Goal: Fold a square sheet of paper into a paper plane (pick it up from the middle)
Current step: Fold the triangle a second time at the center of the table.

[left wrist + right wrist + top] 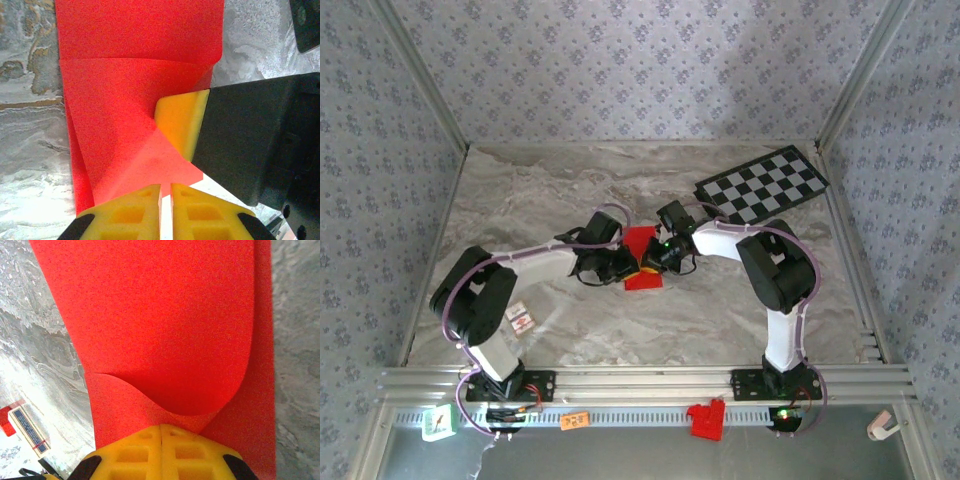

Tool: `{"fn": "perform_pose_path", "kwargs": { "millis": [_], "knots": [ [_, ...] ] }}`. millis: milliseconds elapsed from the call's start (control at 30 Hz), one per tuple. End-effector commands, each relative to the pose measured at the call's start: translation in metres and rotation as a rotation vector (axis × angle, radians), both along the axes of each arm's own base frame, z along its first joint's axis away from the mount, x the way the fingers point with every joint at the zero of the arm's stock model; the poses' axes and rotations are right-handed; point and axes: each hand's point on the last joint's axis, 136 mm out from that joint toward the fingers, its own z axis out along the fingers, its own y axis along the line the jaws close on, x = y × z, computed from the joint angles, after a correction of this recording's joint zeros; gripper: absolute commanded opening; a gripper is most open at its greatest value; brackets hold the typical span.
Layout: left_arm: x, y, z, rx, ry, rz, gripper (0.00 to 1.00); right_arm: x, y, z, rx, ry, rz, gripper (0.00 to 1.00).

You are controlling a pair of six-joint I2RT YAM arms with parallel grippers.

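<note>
Square sheet of paper [165, 315]: thin bright red paper, matt, faintly grainy, sharp at the creases and smooth over the curled flap. Takes the light evenly, without glare. Left gripper [165, 186] and right gripper [161, 426]: yellow matt plastic fingers with moulded square recesses, black dull plastic behind. Table [550, 190]: grey-beige marbled surface, smooth, low sheen, possibly printed laminate rather than stone. Reflects only faintly. Arms [535, 262]: white glossy shells with black joints. Rail [640, 380]: bare brushed metal, ribbed, with a dull shine. Checkered board [761, 184]: flat, matt, black and pale grey. Walls [620, 60]: patterned grey covering, matt. Bracket [707, 420]: chunky red plastic, slightly glossy.
</note>
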Motion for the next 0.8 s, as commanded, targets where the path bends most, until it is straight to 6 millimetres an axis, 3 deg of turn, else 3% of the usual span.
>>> {"fn": "perform_pose_path", "kwargs": {
  "millis": [0, 400, 767],
  "knots": [
    [-0.007, 0.001, -0.011, 0.016, 0.039, -0.01, 0.13, -0.019, -0.045, -0.053, -0.238, 0.115, -0.08, 0.06],
    [-0.005, -0.005, -0.022, 0.019, 0.041, -0.041, 0.14, -0.019, -0.043, -0.051, -0.235, 0.134, -0.086, 0.06],
    [-0.005, 0.008, -0.036, 0.096, 0.036, -0.022, 0.14, -0.022, -0.045, -0.052, -0.242, 0.133, -0.084, 0.07]
  ]
}}
